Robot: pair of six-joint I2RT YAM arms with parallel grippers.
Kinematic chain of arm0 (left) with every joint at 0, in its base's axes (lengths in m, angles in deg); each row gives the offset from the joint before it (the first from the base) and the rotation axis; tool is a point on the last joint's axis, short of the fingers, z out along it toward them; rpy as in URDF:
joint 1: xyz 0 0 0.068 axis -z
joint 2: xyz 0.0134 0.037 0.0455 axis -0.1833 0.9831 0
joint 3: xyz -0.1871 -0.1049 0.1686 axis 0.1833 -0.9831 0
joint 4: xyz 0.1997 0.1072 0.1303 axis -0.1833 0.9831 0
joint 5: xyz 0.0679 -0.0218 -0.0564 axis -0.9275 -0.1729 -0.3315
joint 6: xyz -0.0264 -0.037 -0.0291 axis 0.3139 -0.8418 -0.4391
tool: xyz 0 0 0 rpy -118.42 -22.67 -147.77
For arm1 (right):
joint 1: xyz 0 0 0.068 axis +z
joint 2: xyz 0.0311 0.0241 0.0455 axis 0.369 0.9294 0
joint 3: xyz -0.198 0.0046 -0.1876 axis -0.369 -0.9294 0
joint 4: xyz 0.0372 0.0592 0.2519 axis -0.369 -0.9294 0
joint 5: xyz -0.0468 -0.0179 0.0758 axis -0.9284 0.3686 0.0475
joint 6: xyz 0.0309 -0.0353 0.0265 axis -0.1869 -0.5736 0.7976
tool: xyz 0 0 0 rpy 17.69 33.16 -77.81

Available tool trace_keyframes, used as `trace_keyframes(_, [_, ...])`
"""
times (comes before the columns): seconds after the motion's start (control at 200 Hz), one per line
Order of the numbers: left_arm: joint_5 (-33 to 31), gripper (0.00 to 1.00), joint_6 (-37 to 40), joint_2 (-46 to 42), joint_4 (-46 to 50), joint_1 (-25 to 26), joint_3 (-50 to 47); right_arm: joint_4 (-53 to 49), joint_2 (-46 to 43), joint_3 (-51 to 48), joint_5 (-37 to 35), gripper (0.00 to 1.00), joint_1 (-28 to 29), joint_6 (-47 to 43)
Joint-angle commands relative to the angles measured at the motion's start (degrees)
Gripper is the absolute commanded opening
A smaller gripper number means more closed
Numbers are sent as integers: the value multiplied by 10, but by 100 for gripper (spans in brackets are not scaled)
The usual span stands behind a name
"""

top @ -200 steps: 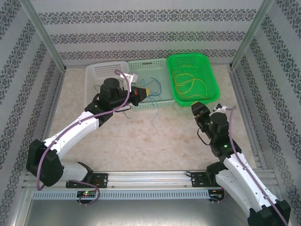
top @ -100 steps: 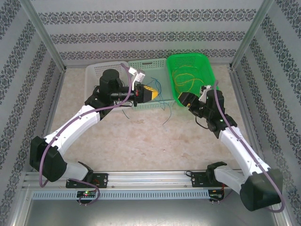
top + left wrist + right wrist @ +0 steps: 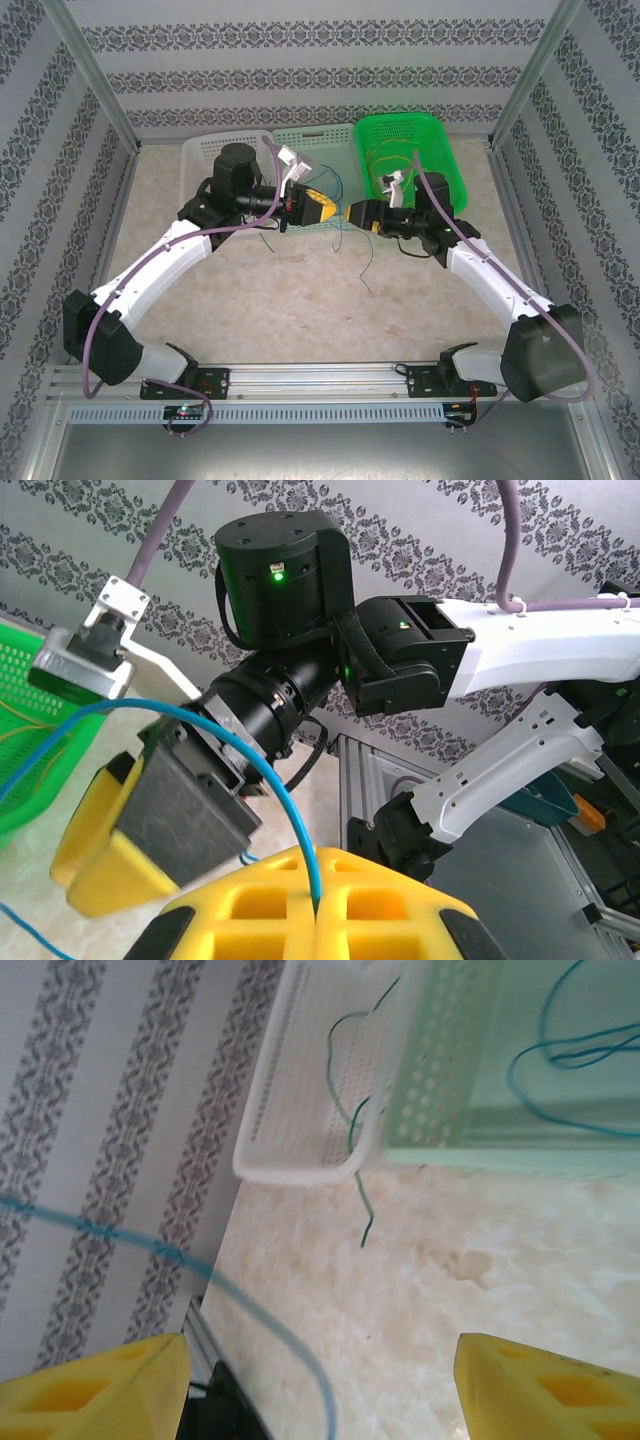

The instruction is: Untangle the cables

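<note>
My left gripper (image 3: 317, 912) is shut on a blue cable (image 3: 262, 780), which arcs up from between its yellow fingers and off to the left. In the top view the left gripper (image 3: 333, 207) hovers at the front of the pale green basket (image 3: 318, 137), and the blue cable (image 3: 366, 262) dangles over the table. My right gripper (image 3: 352, 213) faces it tip to tip, open. In the right wrist view the blurred blue cable (image 3: 262, 1322) crosses between the spread jaws of the right gripper (image 3: 320, 1400), touching neither finger. A dark green cable (image 3: 350, 1135) hangs over the white basket (image 3: 300, 1165). Yellow cables (image 3: 392, 168) lie in the bright green basket (image 3: 450, 170).
Three baskets stand side by side at the back: white basket (image 3: 205, 150), pale green, bright green. More blue cable (image 3: 575, 1052) lies in the pale green basket (image 3: 470, 1130). Patterned walls and metal posts (image 3: 95, 85) enclose the table. The aluminium rail (image 3: 320, 378) runs along the near edge.
My right arm has swung left from beside the bright green basket to meet the left gripper, and its jaws have spread wider. The left gripper has shifted slightly right, still holding the blue cable.
</note>
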Motion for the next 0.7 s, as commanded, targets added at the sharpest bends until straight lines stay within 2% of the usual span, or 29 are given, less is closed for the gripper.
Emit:
trace_keyframes(0.0, [18, 3, 11, 12, -7, -5, 19, 18, 13, 3, 36, 71, 16, -21])
trace_keyframes(0.26, [14, 3, 10, 17, -16, -5, 22, 29, 33, -7, 36, 72, 40, -13])
trace_keyframes(0.42, [3, 3, 6, 9, -34, -5, 19, 26, 61, -6, 40, 62, 46, -14])
trace_keyframes(0.5, [-12, 3, 15, -1, -30, -5, 17, 9, 70, -5, 44, 53, 47, -24])
trace_keyframes(0.629, [-30, 3, 30, -19, -22, -5, 10, -16, 65, -9, 35, 23, 38, -43])
trace_keyframes(0.694, [-37, 3, 37, -23, -9, -6, 11, -40, 59, -5, 22, 13, 29, -59])
